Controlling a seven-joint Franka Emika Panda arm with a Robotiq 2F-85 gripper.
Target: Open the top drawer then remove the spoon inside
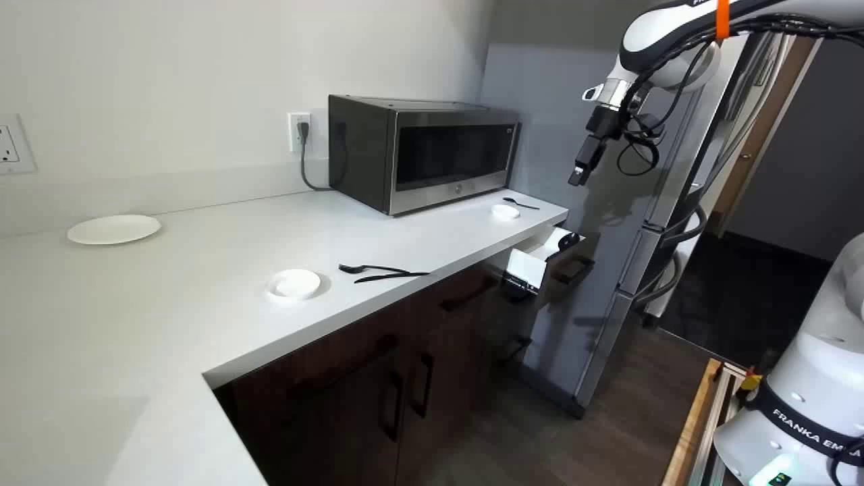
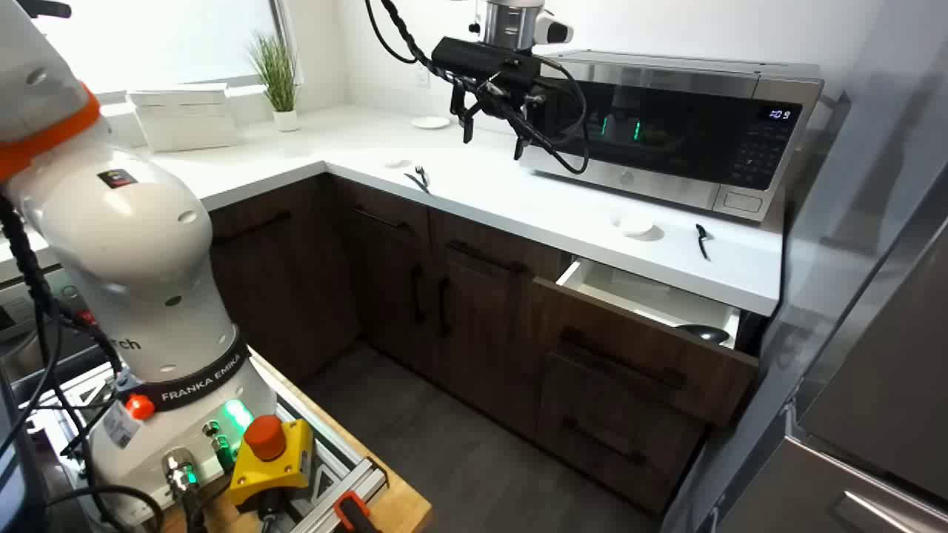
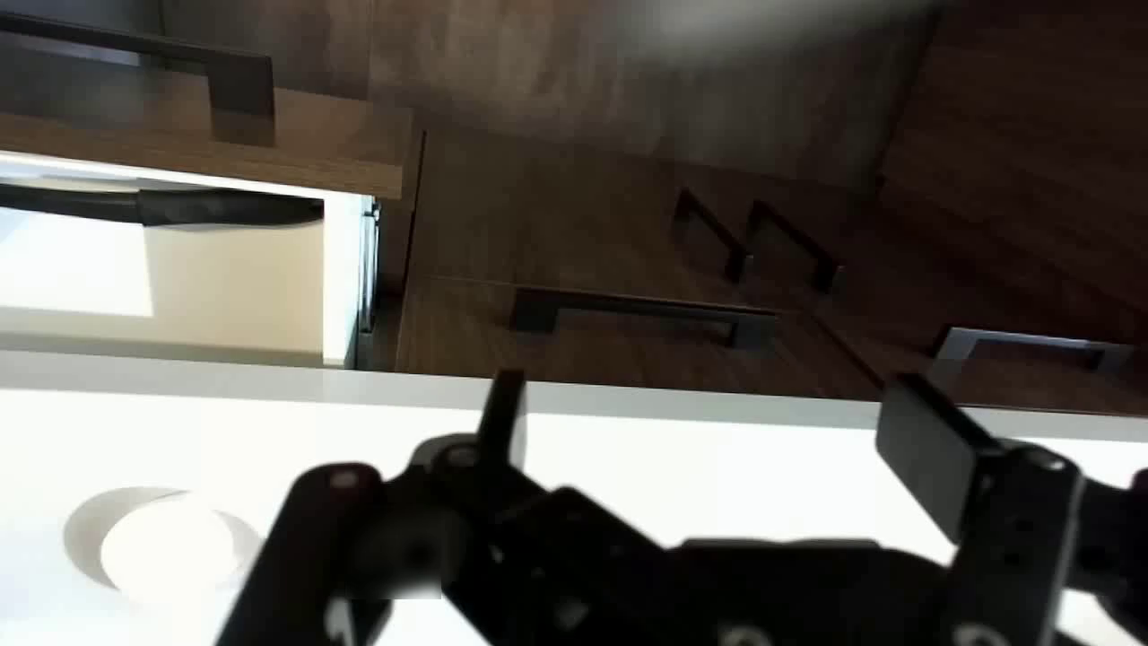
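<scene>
The top drawer stands pulled out below the counter's right end, its pale inside showing. The dark spoon lies in it, close behind the drawer front, partly hidden in both exterior views. In the wrist view the spoon's dark handle lies along the front inside the drawer, at the left edge of the picture. My gripper is open and empty. It hangs in the air well above the counter, apart from the drawer and the spoon.
A microwave stands at the counter's back. A small white dish and a thin dark utensil lie above the drawer. Dark cutlery lies farther along. A refrigerator borders the drawer side.
</scene>
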